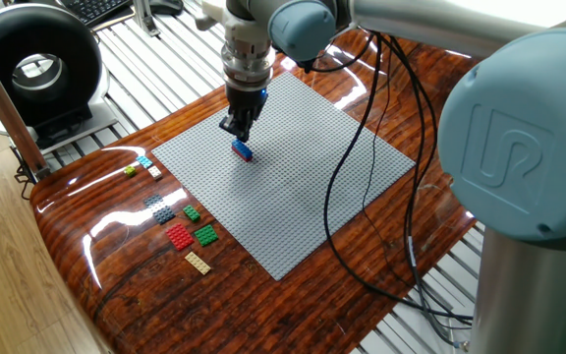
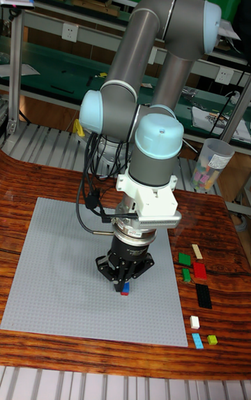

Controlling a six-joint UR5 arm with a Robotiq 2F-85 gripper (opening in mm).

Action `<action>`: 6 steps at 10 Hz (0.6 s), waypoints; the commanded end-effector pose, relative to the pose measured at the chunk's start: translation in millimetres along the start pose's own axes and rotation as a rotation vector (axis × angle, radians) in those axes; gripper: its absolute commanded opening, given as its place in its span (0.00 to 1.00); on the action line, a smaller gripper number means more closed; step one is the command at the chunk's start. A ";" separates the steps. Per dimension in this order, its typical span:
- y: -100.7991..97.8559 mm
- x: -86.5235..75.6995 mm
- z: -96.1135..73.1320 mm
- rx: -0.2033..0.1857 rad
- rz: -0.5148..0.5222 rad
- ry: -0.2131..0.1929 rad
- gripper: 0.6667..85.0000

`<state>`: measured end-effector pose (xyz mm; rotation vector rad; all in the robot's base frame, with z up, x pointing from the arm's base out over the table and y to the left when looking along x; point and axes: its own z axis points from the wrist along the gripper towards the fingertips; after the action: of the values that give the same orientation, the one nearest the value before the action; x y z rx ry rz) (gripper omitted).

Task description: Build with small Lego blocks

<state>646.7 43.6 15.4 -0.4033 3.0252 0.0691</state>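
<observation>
A blue small Lego block (image 1: pixel 243 149) sits on the grey baseplate (image 1: pixel 293 197), with a bit of red showing at its lower end. My gripper (image 1: pixel 236 132) hangs just above it, fingers drawn together and nothing visible between them. From the tall fixed view the gripper (image 2: pixel 124 283) points straight down at the blue block (image 2: pixel 125 292); whether the tips touch it is unclear. Several loose blocks lie on the wood beside the plate: red (image 1: pixel 178 236), green (image 1: pixel 205 234), tan (image 1: pixel 197 262), dark grey (image 1: pixel 161 207), cyan (image 1: pixel 143 160), white (image 1: pixel 154 172).
A black ring-shaped device (image 1: pixel 32 69) stands off the table's far left corner. Black cables (image 1: pixel 362 197) trail from the arm across the plate's right side. A clear cup of bricks (image 2: pixel 208 164) stands behind the table. The wooden table edge (image 1: pixel 77 285) is close to the loose blocks.
</observation>
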 end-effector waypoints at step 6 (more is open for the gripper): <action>-2.4 3.0 -7.1 -0.008 0.004 0.003 0.01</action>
<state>645.0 40.4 18.0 -0.4091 3.0291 0.0645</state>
